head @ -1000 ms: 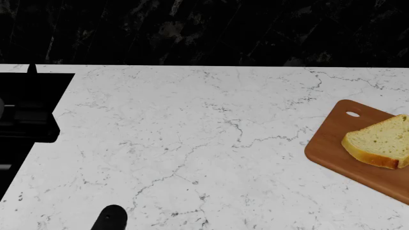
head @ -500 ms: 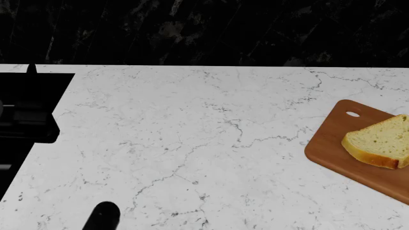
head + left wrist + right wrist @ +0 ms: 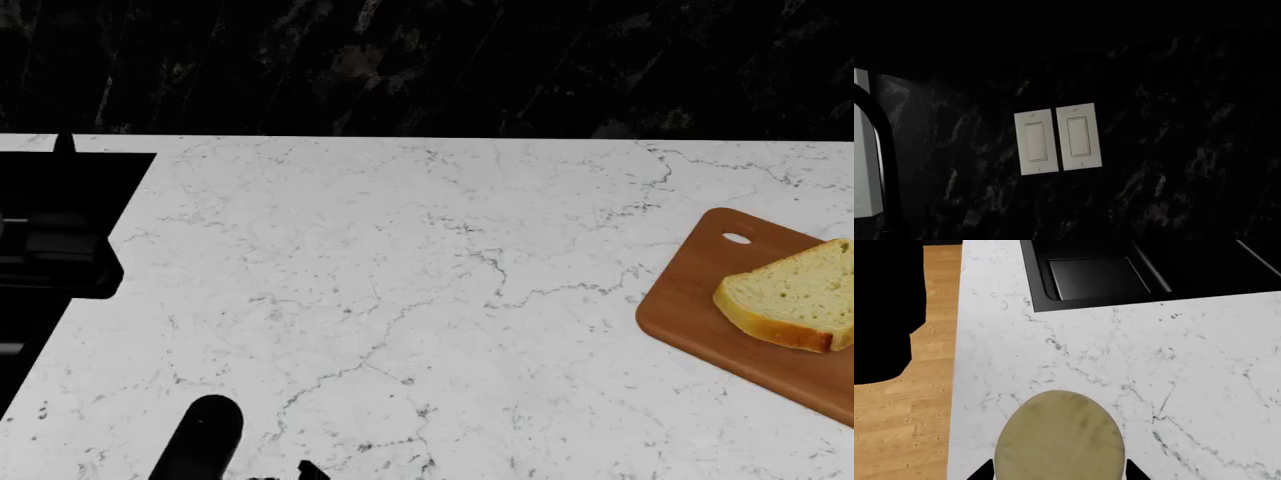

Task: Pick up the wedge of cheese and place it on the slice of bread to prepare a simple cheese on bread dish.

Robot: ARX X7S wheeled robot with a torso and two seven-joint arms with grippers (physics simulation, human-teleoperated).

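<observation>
Marble surface | right hand straddles wedge of cheese near its front edge, grip unclear | bread at right edge | advice: centre, squeeze gently, lift straight.

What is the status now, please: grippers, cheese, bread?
Right gripper straddles pale yellow-beige cheese wedge, grip unconfirmed. Left gripper unseen. Cream bread slice on reddish-brown wooden board, uncovered.

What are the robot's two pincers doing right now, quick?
Left pincer: not in view, so I can't tell.
Right pincer: its tips sit on either side of the wedge of cheese; gripping or not, I can't tell.
</observation>
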